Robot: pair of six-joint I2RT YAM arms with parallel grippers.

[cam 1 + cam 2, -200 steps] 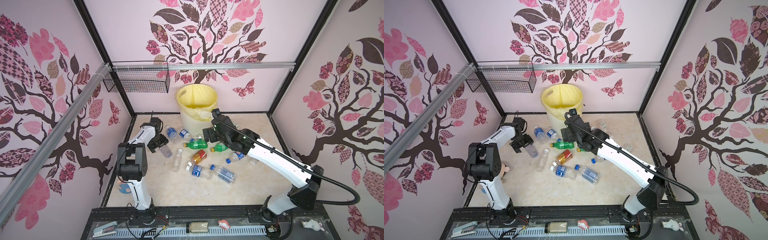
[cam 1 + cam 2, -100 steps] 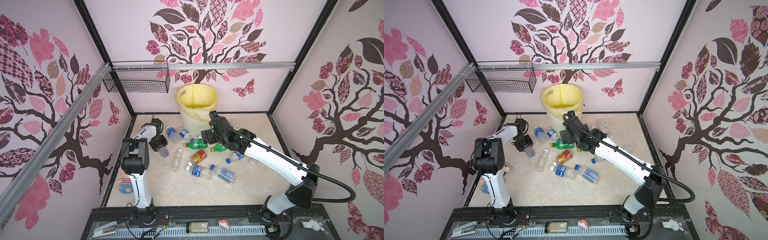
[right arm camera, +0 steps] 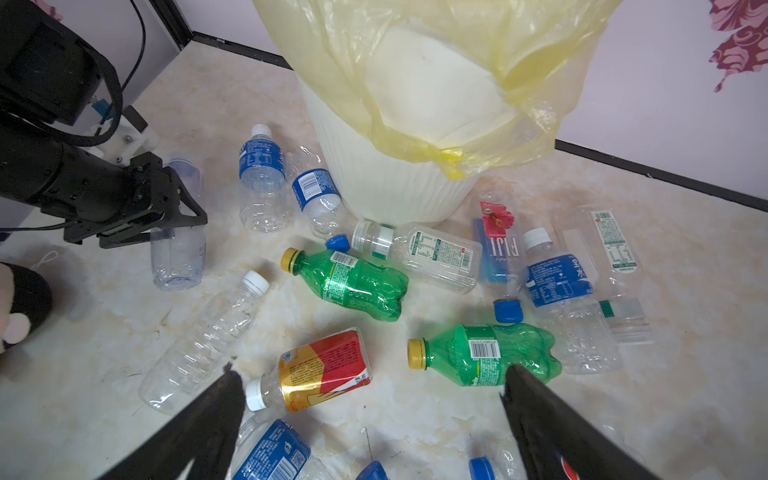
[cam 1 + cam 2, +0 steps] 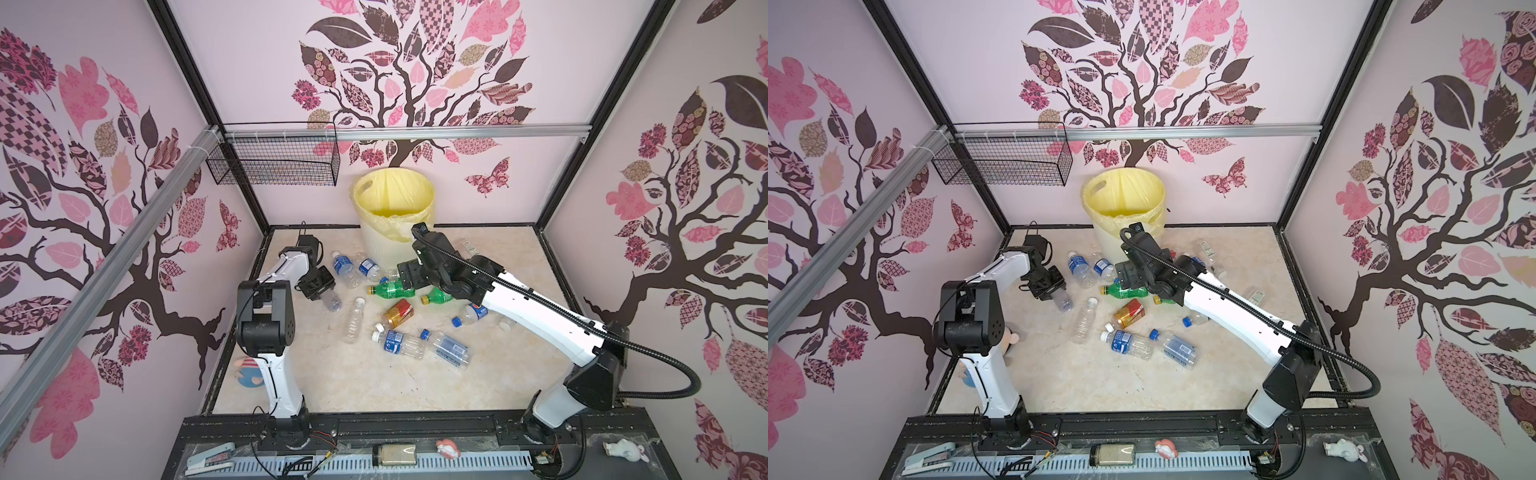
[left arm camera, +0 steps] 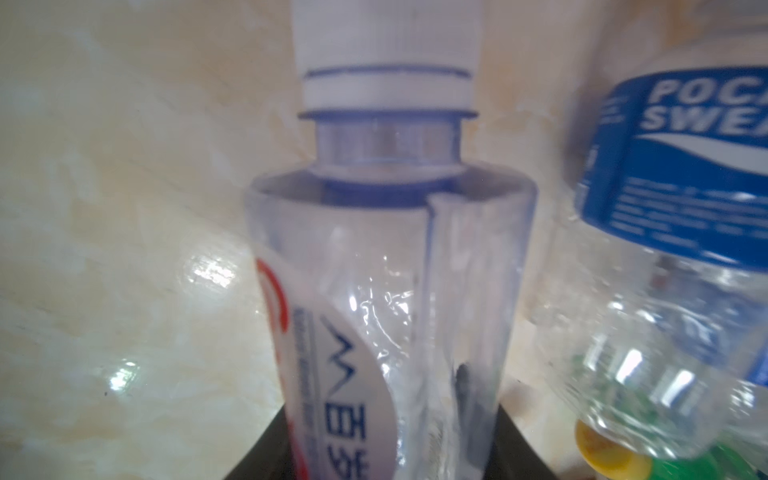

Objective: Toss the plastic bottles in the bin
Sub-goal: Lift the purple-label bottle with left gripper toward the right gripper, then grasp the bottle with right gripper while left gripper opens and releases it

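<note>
The left gripper has just closed. A second ago its jaws stood well apart over a small clear plastic bottle with a white cap. Now they press against its sides, pinching it around the middle. In the left wrist view the clear plastic bottle fills the space between the jaws. It has not shifted and appears to lie on the marbled beige floor at the far left, so the grasp looks made but the lift has not begun.

The right gripper has drifted slightly left and nearer. It hangs with its fingers spread wide, holding nothing, above a green plastic bottle.

The tall cream-white ribbed plastic bin, lined with a yellow bag, stands at the far middle against the back wall. No bottle shows inside it from above. The other bottles are scattered on the floor around its foot, among them an amber bottle with a red label.

The task seems barely started. The pinched bottle must go up, right and over a high rim, and thin plastic may buckle or slip on the way.
</note>
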